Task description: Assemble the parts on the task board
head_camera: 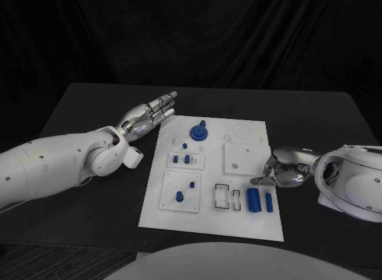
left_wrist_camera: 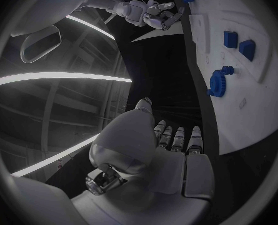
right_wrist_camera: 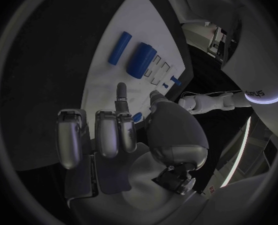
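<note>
The white task board [head_camera: 242, 224] lies in the middle of the black table. A blue gear [head_camera: 198, 133] stands at its far end, also in the left wrist view [left_wrist_camera: 218, 82]. Two blue cylinders [head_camera: 253, 200] [right_wrist_camera: 141, 60] lie near the board's near right corner, seen again from the right wrist. My right hand [head_camera: 280, 173] hovers over the board's right edge, just beyond them. In the right wrist view this hand [right_wrist_camera: 133, 135] has its fingers curled and holds nothing. My left hand [head_camera: 150, 114] hangs flat and holds nothing beside the board's far left corner.
Small blue pieces [head_camera: 181, 157] stand in a plate on the board's left side, and another [head_camera: 180, 196] in the square plate nearer to me. Empty slots [head_camera: 227, 197] lie beside the cylinders. Bare table surrounds the board on all sides.
</note>
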